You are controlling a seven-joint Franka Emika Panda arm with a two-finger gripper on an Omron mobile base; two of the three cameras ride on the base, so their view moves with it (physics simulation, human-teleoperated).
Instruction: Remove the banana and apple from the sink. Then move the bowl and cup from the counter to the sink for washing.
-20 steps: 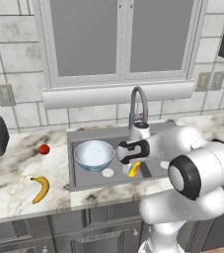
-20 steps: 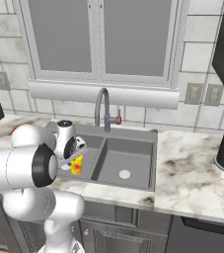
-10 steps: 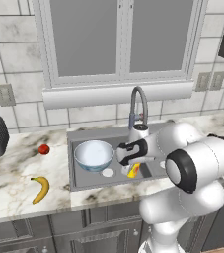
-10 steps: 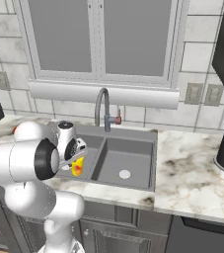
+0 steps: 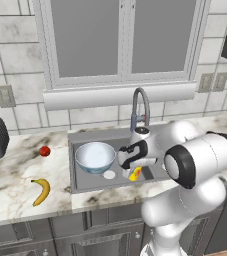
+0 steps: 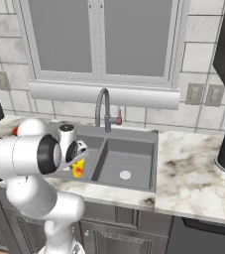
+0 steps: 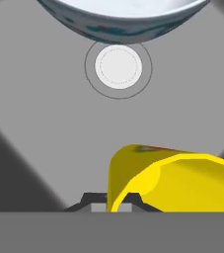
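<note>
Two dishes are in left basin of sink [image 5: 80, 184]: bowl [image 5: 95, 156] upright at back, cup [image 5: 134, 173] held tilted by its rim over basin floor near white drain [image 5: 109, 174]. Gripper [image 5: 129, 163] hangs just above cup; jaws grip its rim. Hand view: cup [image 7: 175, 179] close, open mouth toward camera, drain [image 7: 118, 67] beyond. Banana [image 5: 41, 191] and apple [image 5: 44, 151] lie on counter [image 5: 10, 195] left of sink.

The bowl [image 5: 95, 156] and the cup [image 5: 134, 173] are in the sink's [image 5: 80, 186] left basin, cup right of bowl; the apple [image 5: 44, 151] and the banana [image 5: 41, 191] lie on the counter [image 5: 7, 195] to the left.
</note>
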